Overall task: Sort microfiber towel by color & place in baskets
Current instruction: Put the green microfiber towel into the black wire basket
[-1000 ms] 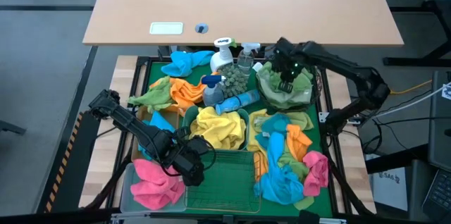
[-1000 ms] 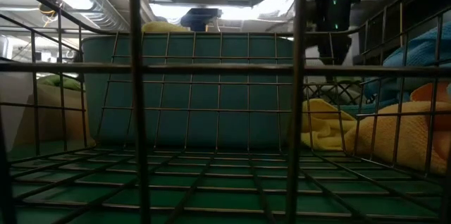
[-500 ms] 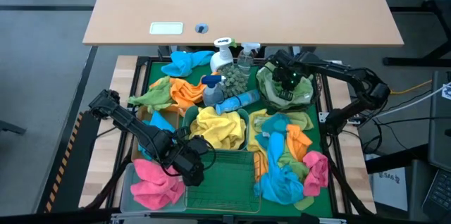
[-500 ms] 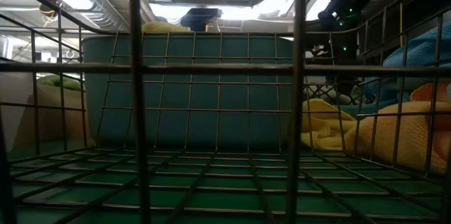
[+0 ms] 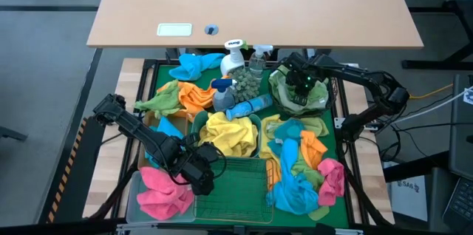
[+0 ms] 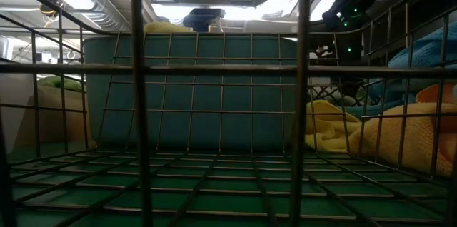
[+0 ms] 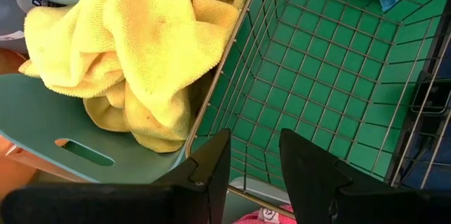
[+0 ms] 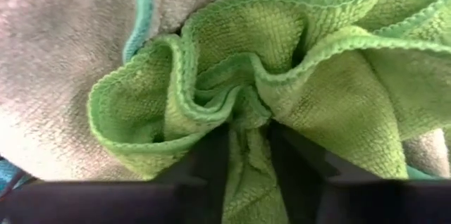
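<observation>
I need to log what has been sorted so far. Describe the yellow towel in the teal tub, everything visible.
The yellow towel is a soft, nubby microfiber cloth, bunched in loose folds rather than laid flat. It sits inside the teal plastic tub, heaped toward the side next to the brown wire basket, with one fold at the shared rim. From above it fills most of the tub, near the middle of the table. The left gripper hovers close by, open, not touching it.
</observation>
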Robot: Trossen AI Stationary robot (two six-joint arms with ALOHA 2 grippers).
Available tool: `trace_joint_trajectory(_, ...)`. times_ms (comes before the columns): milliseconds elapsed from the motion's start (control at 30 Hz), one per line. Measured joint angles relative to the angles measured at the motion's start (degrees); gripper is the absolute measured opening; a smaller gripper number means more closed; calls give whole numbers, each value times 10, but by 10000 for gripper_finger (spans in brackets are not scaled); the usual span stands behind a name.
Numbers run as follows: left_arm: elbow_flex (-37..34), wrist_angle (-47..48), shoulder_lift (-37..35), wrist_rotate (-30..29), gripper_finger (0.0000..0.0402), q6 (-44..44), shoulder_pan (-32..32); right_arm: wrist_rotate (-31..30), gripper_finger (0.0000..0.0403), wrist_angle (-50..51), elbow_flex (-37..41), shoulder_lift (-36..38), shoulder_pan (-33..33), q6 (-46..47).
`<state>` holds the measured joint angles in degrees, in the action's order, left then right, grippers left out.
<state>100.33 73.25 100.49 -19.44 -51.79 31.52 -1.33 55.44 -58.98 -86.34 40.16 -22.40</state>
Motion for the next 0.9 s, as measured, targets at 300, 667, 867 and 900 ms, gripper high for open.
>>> trace_joint_trajectory(300, 0, 0, 0, 0, 117, 0, 0, -45, 201, 2, 0, 0, 0, 0)
trace_joint_trajectory(667, 0, 1, 0, 13, 117, 54, -5, -47, 218, 36, -11, 0, 0, 1)
trace_joint_trajectory(867, 0, 20, -14, 39, 117, 91, -36, -42, 218, 100, -67, 0, 0, 2)
trace_joint_trajectory(900, 0, 26, -21, 39, 117, 101, -42, -41, 218, 109, -77, 0, 0, 2)
